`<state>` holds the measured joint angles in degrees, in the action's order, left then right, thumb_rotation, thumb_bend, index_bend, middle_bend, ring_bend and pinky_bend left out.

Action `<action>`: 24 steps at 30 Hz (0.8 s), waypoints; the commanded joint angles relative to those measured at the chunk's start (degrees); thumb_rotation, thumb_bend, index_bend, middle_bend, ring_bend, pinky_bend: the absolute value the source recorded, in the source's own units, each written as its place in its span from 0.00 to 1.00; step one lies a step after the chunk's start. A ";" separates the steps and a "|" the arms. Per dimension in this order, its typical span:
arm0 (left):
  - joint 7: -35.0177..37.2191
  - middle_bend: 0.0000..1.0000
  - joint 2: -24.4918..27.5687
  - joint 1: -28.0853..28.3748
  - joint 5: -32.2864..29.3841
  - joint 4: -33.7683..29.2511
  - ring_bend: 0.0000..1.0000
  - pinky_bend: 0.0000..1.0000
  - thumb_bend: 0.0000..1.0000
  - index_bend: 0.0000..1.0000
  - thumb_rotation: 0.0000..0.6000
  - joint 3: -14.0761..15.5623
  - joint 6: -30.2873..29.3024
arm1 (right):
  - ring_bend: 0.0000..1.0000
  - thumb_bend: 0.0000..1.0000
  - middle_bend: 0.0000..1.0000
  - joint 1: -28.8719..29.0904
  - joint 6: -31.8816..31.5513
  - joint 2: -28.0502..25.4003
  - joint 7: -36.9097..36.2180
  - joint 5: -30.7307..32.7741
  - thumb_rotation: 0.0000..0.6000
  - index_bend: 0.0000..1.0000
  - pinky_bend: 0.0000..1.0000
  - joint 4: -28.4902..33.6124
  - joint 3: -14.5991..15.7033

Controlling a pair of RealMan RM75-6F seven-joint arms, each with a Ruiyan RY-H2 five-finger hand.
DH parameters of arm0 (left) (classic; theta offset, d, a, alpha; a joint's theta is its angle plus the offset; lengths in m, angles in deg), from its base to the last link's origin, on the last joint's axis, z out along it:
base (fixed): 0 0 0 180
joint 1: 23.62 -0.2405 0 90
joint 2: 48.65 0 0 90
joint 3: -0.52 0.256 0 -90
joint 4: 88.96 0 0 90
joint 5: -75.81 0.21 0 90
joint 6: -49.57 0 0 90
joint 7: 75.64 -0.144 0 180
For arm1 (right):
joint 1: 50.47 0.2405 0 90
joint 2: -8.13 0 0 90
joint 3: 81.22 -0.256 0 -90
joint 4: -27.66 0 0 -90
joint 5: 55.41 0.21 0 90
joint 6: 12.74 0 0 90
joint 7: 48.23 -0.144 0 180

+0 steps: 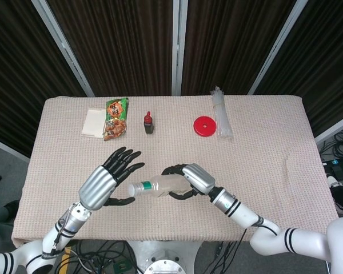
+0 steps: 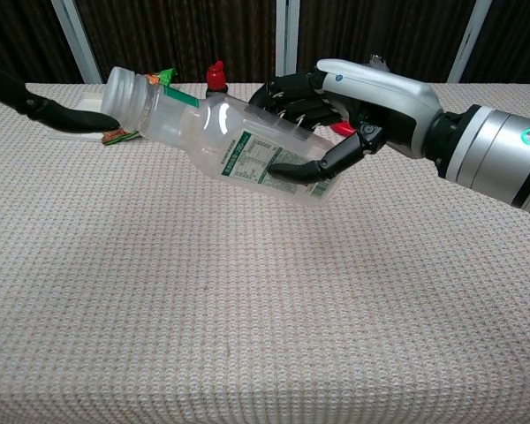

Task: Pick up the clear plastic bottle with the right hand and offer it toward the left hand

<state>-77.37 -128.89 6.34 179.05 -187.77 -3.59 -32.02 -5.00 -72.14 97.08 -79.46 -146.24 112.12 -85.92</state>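
Clear bottle [image 2: 221, 137] between right fingers [image 2: 314, 165] (tilted).

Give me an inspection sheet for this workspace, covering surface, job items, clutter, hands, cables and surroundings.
Surface: table under beige woven cloth.
Job's things: clear plastic bottle lifted off the cloth, lying sideways, neck toward the left hand.
Clutter: snack packet, white pad, small red-capped bottle, red disc, clear bundle, all along the far edge.
Hands: right hand grips the bottle; left hand open, fingers spread beside the neck.
Cables: tangle on floor.
Surroundings: dark curtains.
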 commanded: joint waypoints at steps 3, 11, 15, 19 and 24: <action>-0.20 0.01 -0.01 -0.02 0.64 -0.51 0.00 0.00 0.08 0.14 1.00 0.01 -0.41 | 0.36 0.46 0.51 0.12 0.44 0.16 0.57 0.40 1.00 0.57 0.49 -0.13 -0.10; -0.69 0.01 0.40 0.28 1.34 -1.55 0.00 0.00 0.08 0.14 1.00 -0.14 -0.31 | 0.36 0.46 0.51 0.40 0.93 0.73 0.46 0.85 1.00 0.57 0.49 -0.83 -0.40; 0.01 0.01 0.92 0.14 1.50 -1.89 0.00 0.00 0.08 0.14 1.00 0.47 -0.13 | 0.36 0.46 0.51 0.27 0.79 0.53 0.23 1.15 1.00 0.57 0.49 -1.11 -0.60; 0.86 0.01 2.07 -0.17 1.07 -2.21 0.00 0.00 0.08 0.18 1.00 1.26 0.45 | 0.36 0.46 0.51 -0.03 0.12 0.13 -0.26 1.02 1.00 0.57 0.49 -1.01 -0.68; 0.50 0.01 2.39 -0.60 -0.68 -2.51 0.00 0.00 0.11 0.27 1.00 1.24 1.18 | 0.36 0.46 0.51 -0.29 -0.47 -0.35 -1.08 0.59 1.00 0.57 0.49 -0.71 -0.53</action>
<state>-77.01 -126.53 5.86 178.74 -190.14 -2.31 -31.01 -5.24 -72.53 96.77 -80.44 -145.61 111.38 -86.47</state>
